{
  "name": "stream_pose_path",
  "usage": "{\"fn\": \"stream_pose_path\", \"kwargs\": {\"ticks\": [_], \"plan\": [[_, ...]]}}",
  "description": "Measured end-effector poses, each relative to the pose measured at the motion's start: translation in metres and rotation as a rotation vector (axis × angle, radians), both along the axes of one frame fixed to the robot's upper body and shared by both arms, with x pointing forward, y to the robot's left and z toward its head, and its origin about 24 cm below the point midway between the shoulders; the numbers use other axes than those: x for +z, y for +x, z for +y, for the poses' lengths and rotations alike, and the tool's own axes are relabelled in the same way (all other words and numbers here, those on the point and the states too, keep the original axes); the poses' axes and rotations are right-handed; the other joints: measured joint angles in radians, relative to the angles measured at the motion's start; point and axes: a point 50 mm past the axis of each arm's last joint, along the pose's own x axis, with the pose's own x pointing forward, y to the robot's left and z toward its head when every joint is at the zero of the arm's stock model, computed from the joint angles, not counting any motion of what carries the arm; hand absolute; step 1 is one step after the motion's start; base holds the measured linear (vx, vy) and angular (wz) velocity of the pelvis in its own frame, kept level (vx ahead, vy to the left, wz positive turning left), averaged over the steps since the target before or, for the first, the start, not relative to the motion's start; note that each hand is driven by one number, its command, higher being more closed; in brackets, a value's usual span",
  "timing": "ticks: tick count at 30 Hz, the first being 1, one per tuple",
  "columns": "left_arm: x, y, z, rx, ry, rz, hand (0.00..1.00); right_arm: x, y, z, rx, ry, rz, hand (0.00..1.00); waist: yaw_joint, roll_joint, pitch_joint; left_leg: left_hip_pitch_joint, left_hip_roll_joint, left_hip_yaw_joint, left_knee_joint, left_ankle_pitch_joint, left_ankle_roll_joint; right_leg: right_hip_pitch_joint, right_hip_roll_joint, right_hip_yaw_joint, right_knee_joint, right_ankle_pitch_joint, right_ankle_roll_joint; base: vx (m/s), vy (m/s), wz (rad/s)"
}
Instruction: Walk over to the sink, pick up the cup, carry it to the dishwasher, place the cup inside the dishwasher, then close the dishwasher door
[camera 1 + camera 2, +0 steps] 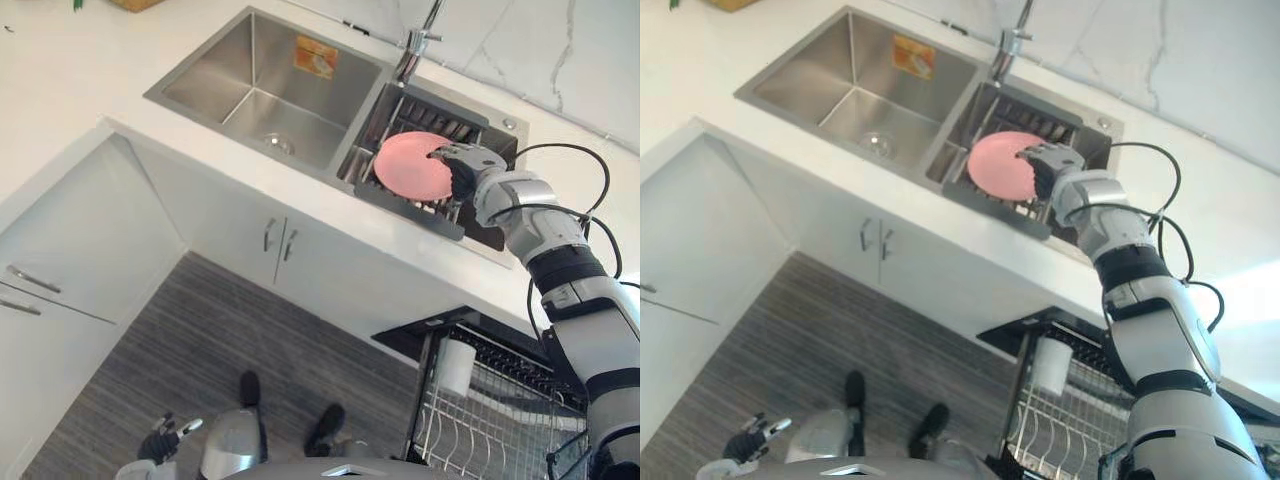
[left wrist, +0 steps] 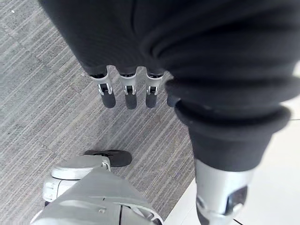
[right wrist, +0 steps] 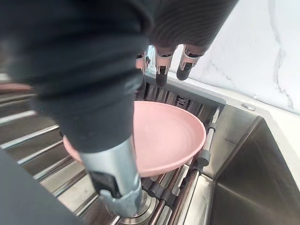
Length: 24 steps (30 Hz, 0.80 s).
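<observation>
My right hand, fingers straight, sits over the pink dish in the sink rack — a shallow rim pinch may slip. Left hand hangs relaxed.

left basin open | right basin blocked: pink plate, rack

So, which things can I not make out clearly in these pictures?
1) Whether the right hand touches the pink dish: in the eye views the hand covers the dish's rim; in the right wrist view its dark cover hides part of the dish.
2) Dishwasher rack: cut off by the lower edge, partly behind the right arm.
3) Faucet: top cut off by the upper edge.
</observation>
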Motion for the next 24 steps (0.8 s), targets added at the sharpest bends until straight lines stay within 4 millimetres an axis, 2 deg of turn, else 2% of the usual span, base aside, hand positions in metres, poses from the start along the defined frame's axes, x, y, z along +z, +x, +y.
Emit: {"fn": "stream_pose_path", "kwargs": {"ticks": [4, 6, 12, 19, 24], "plan": [[0.004, 0.007, 0.003, 0.001, 0.006, -0.032, 0.0, 0.004, 0.001, 0.001, 0.0, 0.028, -0.011, 0.0, 0.003, -0.004, 0.032, -0.01, 0.001, 0.0, 0.0, 0.004, 0.003, -0.011, 0.001, 0.0, 0.0, 0.0, 0.0, 0.0, 0.0, 0.0], [0.006, 0.01, 0.005, 0.004, 0.009, -0.043, 0.0, 0.016, 0.003, 0.001, -0.007, 0.038, -0.052, 0.0, 0.005, -0.006, 0.051, -0.025, 0.002, 0.001, 0.0, 0.006, 0.005, -0.025, 0.001, 0.001, 0.0, 0.004, -0.002, 0.0, 0.0, 0.0], [0.014, 0.022, 0.011, -0.011, 0.034, -0.095, 0.0, 0.031, 0.003, 0.0, -0.012, 0.055, -0.107, 0.0, 0.022, -0.011, 0.097, -0.042, 0.002, 0.001, 0.001, 0.006, 0.007, -0.042, 0.001, 0.002, 0.001, 0.005, -0.002, 0.01, 0.0, 0.0], [0.017, 0.031, 0.012, -0.003, 0.029, -0.128, 0.0, 0.035, 0.004, -0.001, -0.025, 0.054, -0.118, 0.0, 0.024, -0.011, 0.129, -0.103, 0.019, -0.002, 0.119, -0.047, 0.01, -0.054, 0.0, 0.01, 0.001, 0.014, -0.004, 0.02, 0.004, -0.01], [0.019, 0.034, 0.012, -0.004, 0.027, -0.143, 0.0, 0.037, 0.002, -0.005, -0.036, 0.044, -0.121, 0.0, 0.023, -0.008, 0.143, -0.123, 0.025, 0.003, 0.136, -0.061, -0.003, -0.07, 0.001, 0.023, 0.002, 0.015, -0.007, -0.04, 0.013, -0.05]]}}
